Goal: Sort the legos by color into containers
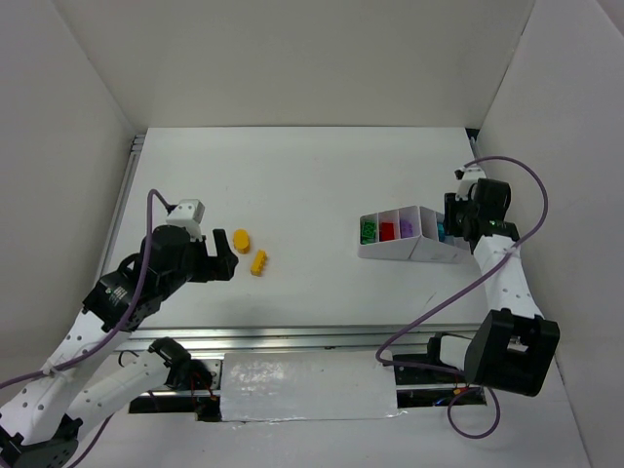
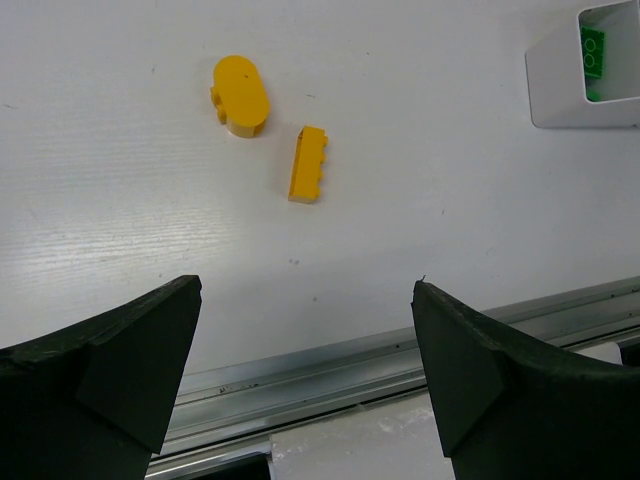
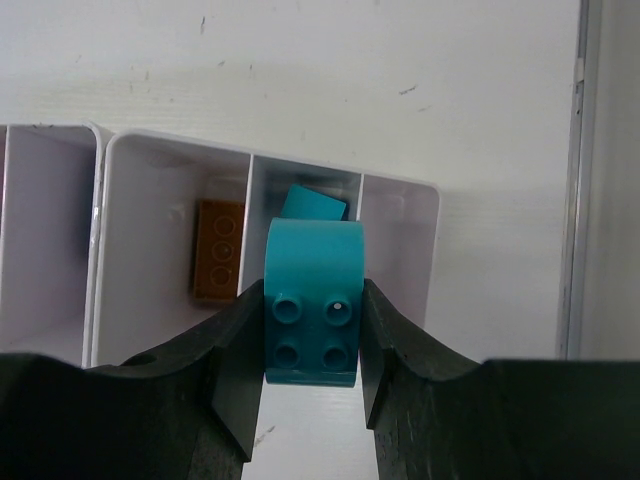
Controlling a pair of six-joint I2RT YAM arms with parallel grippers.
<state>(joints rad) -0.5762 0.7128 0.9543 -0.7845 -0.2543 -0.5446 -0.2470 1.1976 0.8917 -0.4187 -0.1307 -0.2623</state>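
- Nearest, left claw (image 2: 305, 288): fully released, holding nothing, hanging over the table (image 2: 120, 200).
- Just beyond it, two yellow bricks on the table: rounded one (image 2: 241, 93) and long one (image 2: 308, 163), close together, not touching.
- Over on the right, tray (image 1: 390, 252): green lego (image 1: 369, 231), red lego (image 1: 387, 231), purple lego (image 1: 408, 226), one colour per slot.
- Right claw (image 3: 312, 330): clenched on teal brick (image 3: 310, 255), lined up with the slot holding another teal piece (image 3: 313, 205). Orange brick (image 3: 219, 250) sits in the slot beside it.
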